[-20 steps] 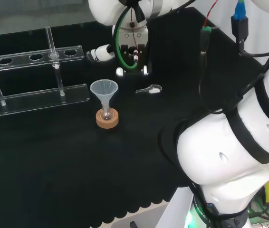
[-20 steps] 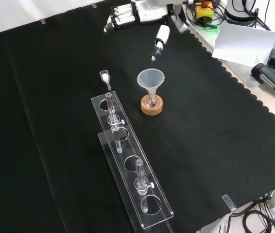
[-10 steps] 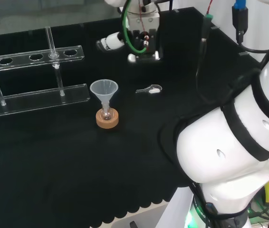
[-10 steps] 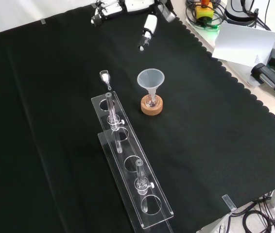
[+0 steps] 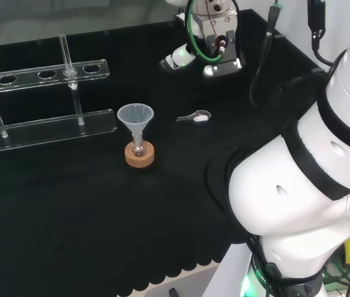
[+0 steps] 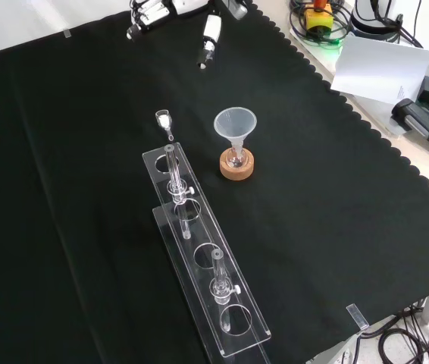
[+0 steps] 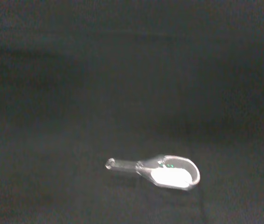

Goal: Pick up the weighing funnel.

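The hand (image 5: 214,43) raised, palm down — fingers (image 5: 176,60) relaxed, apart, empty.

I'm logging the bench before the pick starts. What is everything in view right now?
weighing funnel: one, clear, lying on the cloth, right of the funnel in the head view
funnel: one, clear, mouth up, stem in the small flask
small flask: one, clear, on the cork ring
cork ring: one, tan, mid-cloth
tube rack: one, clear, beside the funnel, glass tubes standing in it
cloth: one, black, covering the bench
sheet: one, white, off the cloth at the front view's right
arm: one, white, head view's right
hand: one, black and white, above the cloth, open, holding nothing
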